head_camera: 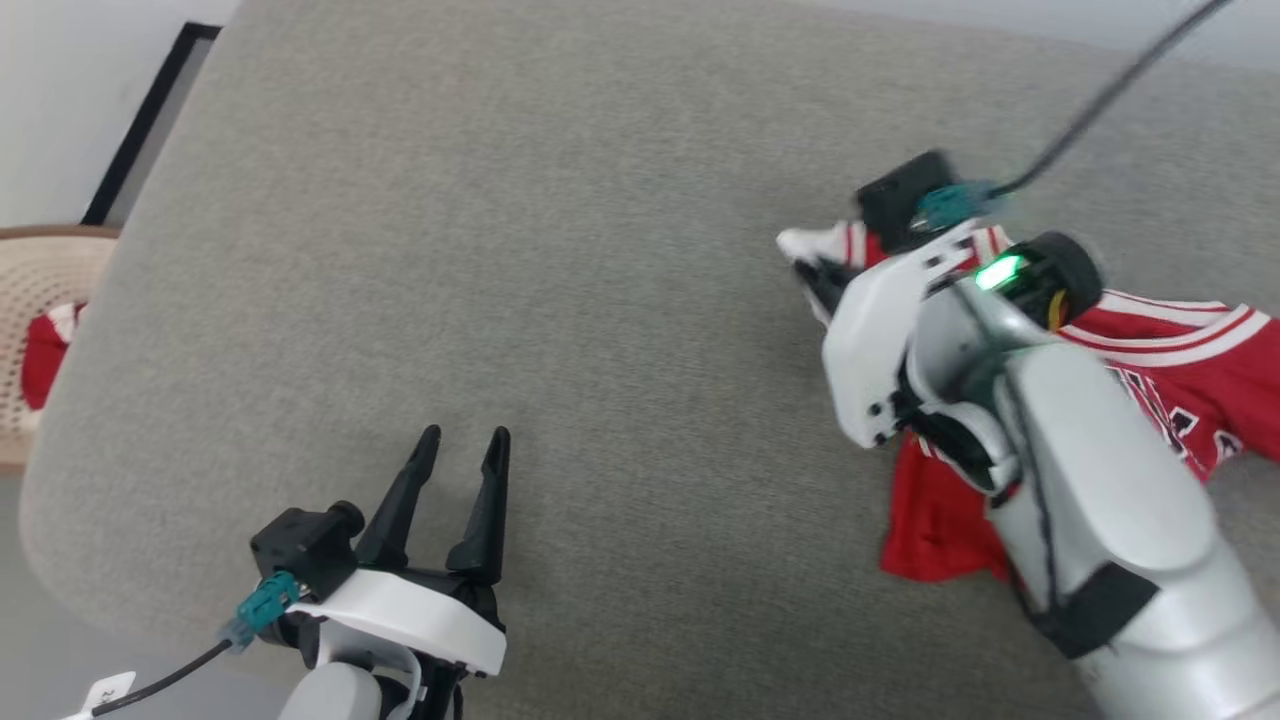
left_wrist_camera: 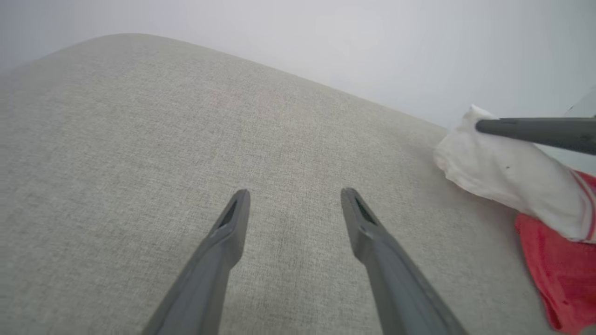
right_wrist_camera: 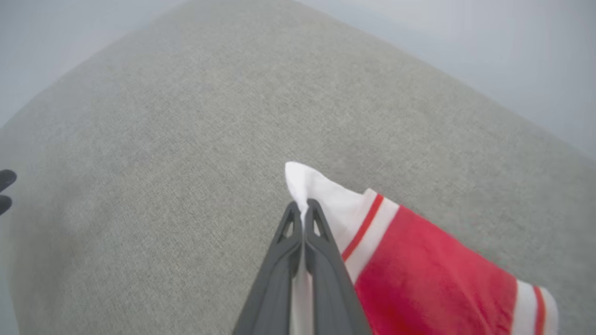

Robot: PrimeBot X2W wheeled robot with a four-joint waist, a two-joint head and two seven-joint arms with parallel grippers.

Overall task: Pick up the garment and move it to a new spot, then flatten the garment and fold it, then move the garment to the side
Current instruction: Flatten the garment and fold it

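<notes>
Red jersey-style shirt (head_camera: 1232, 378) w/ white short sleeves, red-and-white striped trim at collar & cuffs, black white-outlined lettering on front. Crumpled, not flat, front partly up, on R part of grey upholstered cushion (head_camera: 560, 300), well away from its rounded L edge. One white sleeve (right_wrist_camera: 333, 202) points toward cushion's middle, tip pinched btwn closed fingers of right gripper (right_wrist_camera: 303, 208). Red hem bunched toward near edge.

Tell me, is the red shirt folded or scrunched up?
Scrunched, not folded: the garment lies bunched on the grey fabric surface, right gripper pinching its white sleeve.
</notes>
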